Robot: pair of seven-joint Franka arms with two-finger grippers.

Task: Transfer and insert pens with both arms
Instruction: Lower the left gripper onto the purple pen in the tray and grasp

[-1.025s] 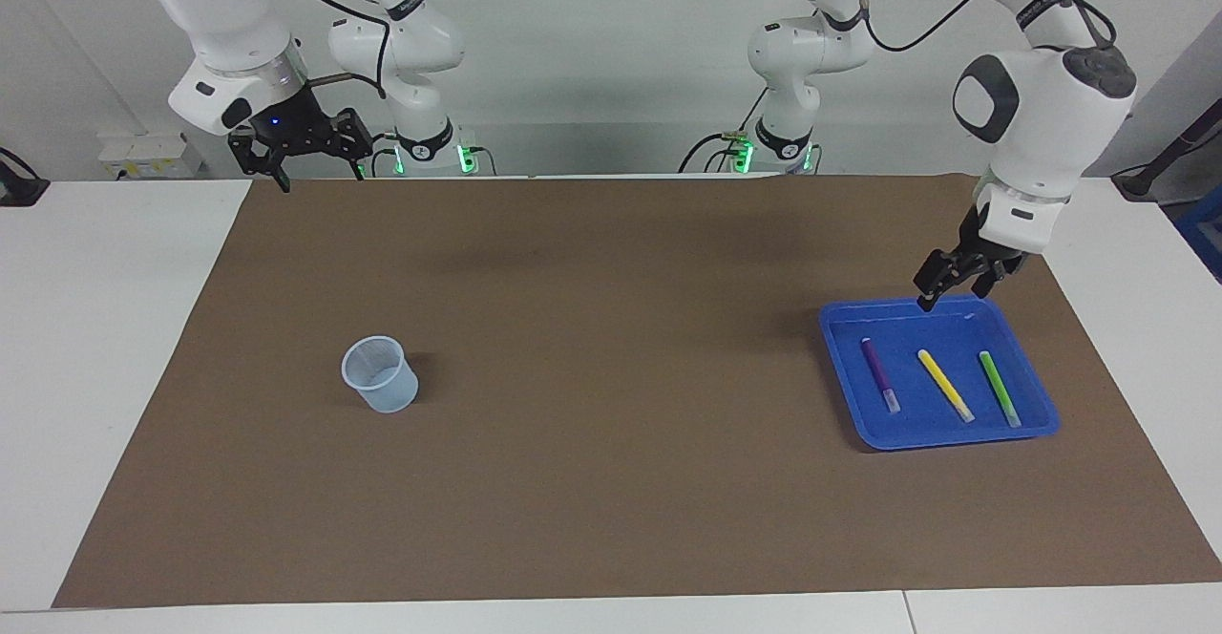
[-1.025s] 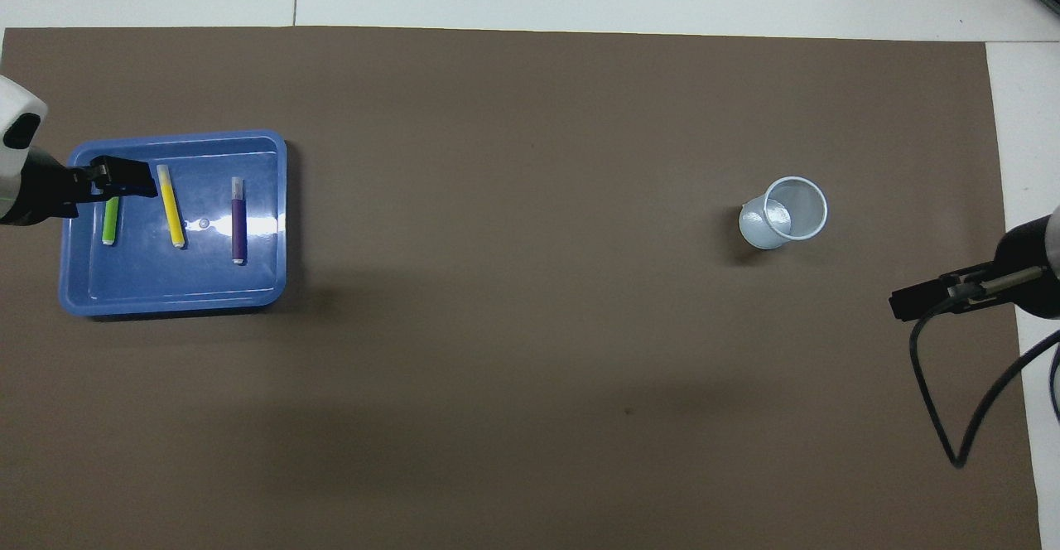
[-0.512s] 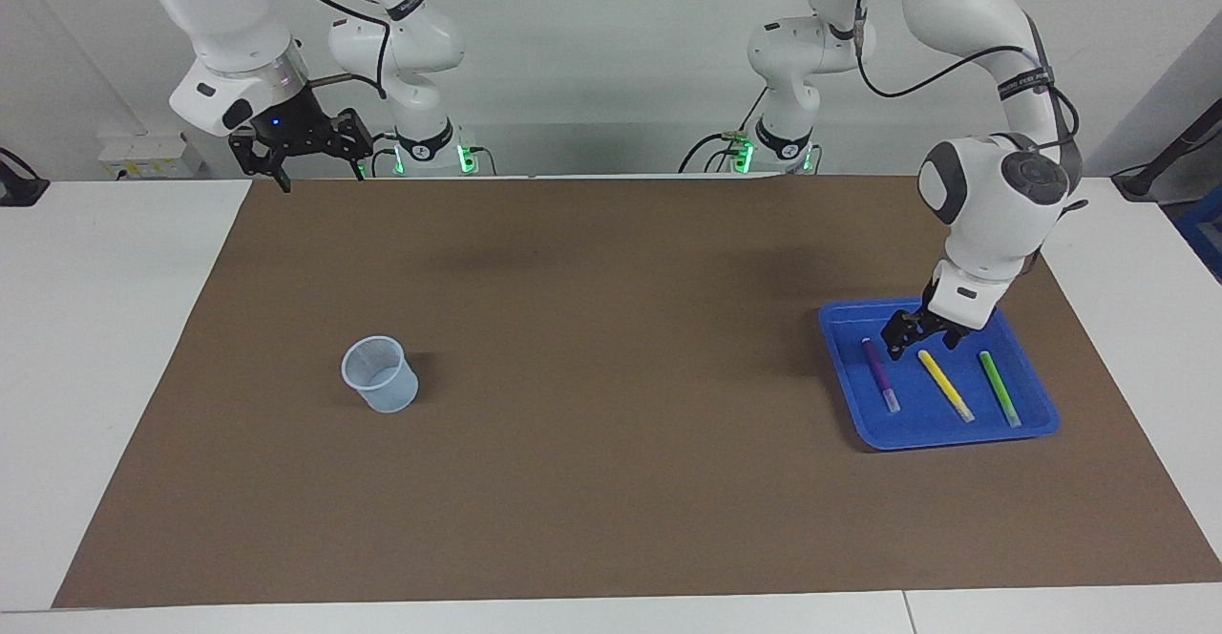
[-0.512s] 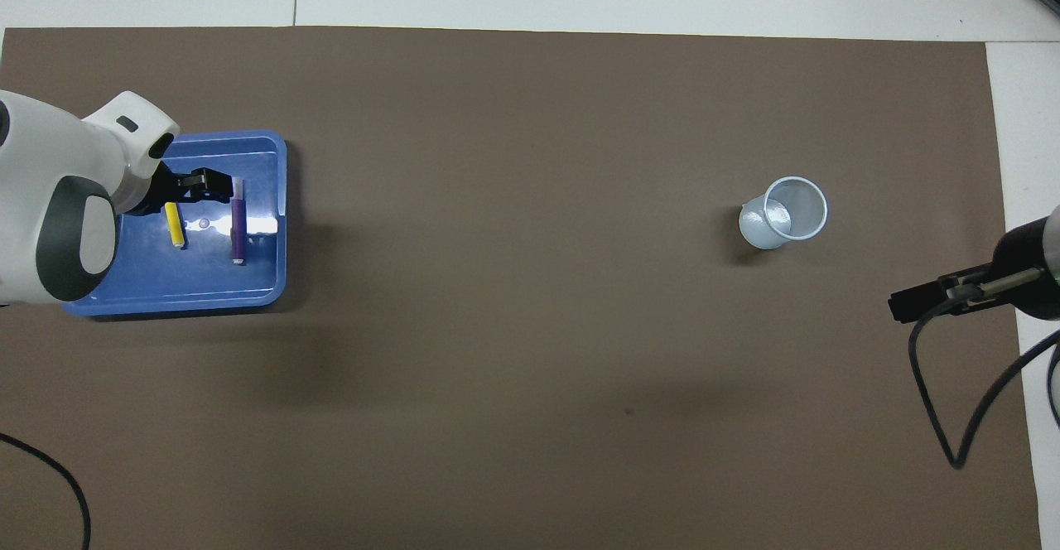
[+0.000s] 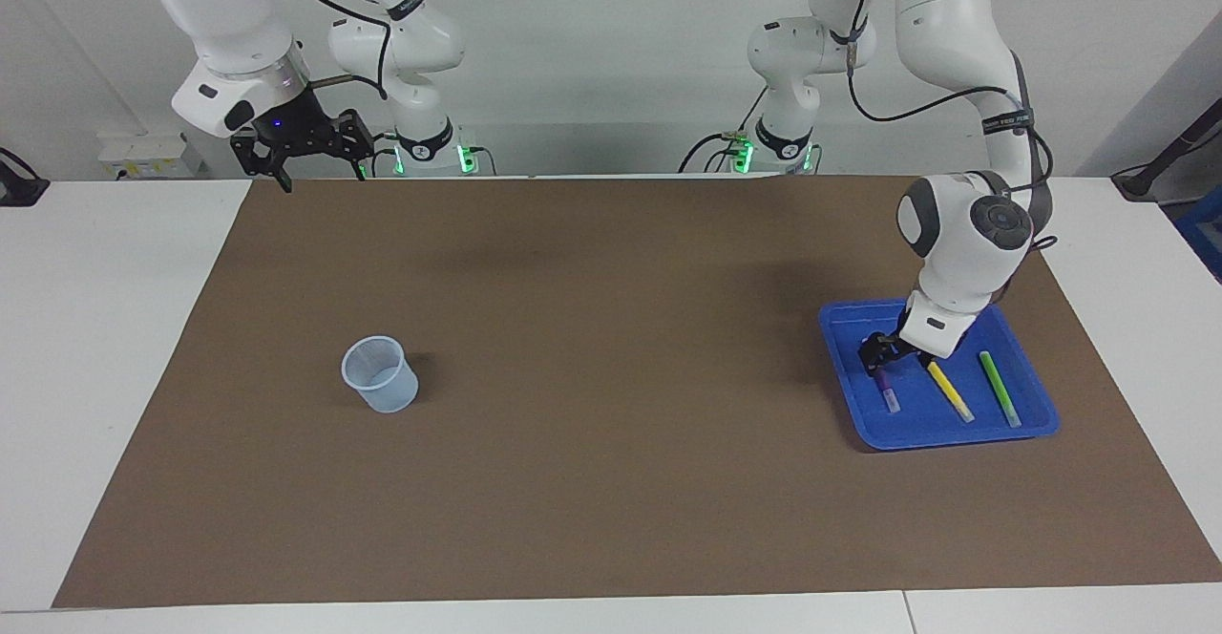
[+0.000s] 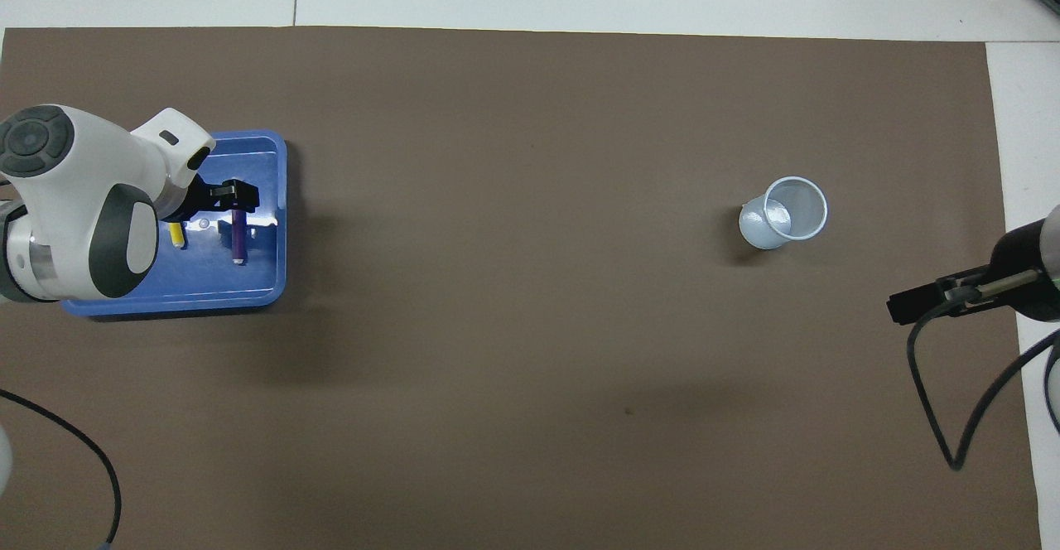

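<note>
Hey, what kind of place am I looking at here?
Probably a robotics lab: two white robot arms fixed at a table under a brown mat, with only a blue tray of pens and a plastic cup.

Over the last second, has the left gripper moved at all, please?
Yes. The left gripper has come down from the blue tray's edge nearest the robots to the purple pen.

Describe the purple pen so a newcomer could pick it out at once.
Find the blue tray on the brown mat at the left arm's end of the table. Three pens lie in it side by side; the purple pen is the one toward the table's middle, beside the yellow pen, under the open left gripper.
</note>
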